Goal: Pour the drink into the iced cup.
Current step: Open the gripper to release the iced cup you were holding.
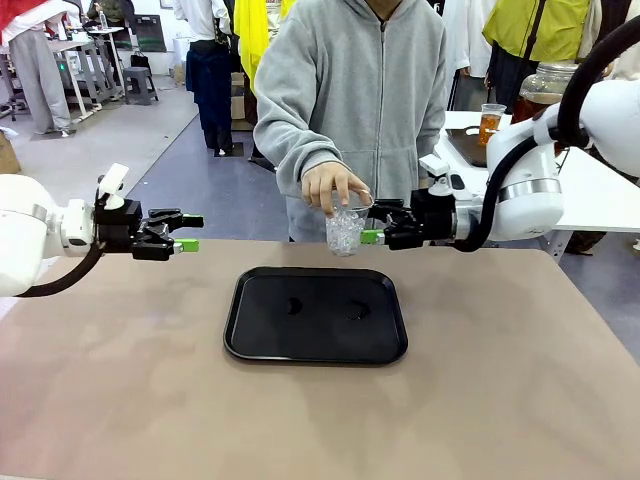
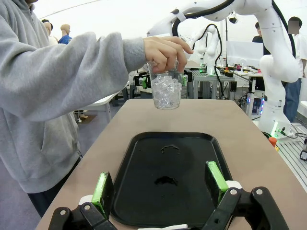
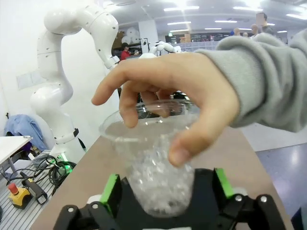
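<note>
Handover step. Person's hand (image 1: 333,186) grips iced cup (image 1: 345,231) by rim, cup between spread pads of right end effector (image 1: 377,236), not clamped. Left end effector (image 1: 186,232) released, idle. Next: clamp cup, fetch drink.

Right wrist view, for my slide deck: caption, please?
Hand holds iced cup by the rim between the right gripper's open jaws.

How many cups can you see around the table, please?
2: a clear cup of ice in the person's hand at the far table edge, and a cup of amber drink on the back table; others may be hidden.
</note>
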Tool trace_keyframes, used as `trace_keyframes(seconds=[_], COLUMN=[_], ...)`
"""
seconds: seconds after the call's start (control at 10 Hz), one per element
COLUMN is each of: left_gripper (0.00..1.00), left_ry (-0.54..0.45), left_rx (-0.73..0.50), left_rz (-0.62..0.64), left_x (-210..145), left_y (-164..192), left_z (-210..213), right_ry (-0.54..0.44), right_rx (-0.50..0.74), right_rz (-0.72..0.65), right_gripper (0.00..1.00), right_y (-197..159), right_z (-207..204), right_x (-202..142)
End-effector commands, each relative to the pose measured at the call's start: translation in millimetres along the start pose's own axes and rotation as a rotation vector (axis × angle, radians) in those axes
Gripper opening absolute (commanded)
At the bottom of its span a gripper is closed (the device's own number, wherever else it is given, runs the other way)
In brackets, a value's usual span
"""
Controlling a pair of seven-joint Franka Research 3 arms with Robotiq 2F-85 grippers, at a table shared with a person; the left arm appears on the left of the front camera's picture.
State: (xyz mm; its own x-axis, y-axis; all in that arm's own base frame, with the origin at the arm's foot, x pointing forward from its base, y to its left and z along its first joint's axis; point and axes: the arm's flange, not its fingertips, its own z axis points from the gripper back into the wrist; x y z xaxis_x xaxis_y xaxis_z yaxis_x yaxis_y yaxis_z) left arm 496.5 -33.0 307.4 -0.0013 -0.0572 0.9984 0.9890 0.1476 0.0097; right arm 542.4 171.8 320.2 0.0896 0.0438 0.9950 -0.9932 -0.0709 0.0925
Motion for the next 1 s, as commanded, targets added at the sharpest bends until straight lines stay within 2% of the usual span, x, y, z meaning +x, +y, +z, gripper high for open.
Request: trace_keyframes(seconds=[0.0, 0.5, 0.7, 0.9], left_gripper=[1.0, 1.0, 1.0, 1.0], left_ry=[-0.005, -0.005, -0.005, -0.005], left_rx=[0.008, 0.008, 0.008, 0.008], left_rz=[-0.003, -0.003, -0.003, -0.003], left_x=[2, 2, 2, 2], left_y=[0, 0, 0, 0], left_z=[-2, -2, -2, -2], right_ry=[-0.01, -0.011, -0.012, 0.0], right_rx=[-0.027, -0.078, -0.081, -0.102], right_rz=[0.0, 0.058, 0.044, 0.055], right_gripper=[1.0, 1.0, 1.0, 1.0], right_y=[6, 21, 25, 26], right_z=[27, 131, 152, 153], right_x=[3, -24, -39, -48])
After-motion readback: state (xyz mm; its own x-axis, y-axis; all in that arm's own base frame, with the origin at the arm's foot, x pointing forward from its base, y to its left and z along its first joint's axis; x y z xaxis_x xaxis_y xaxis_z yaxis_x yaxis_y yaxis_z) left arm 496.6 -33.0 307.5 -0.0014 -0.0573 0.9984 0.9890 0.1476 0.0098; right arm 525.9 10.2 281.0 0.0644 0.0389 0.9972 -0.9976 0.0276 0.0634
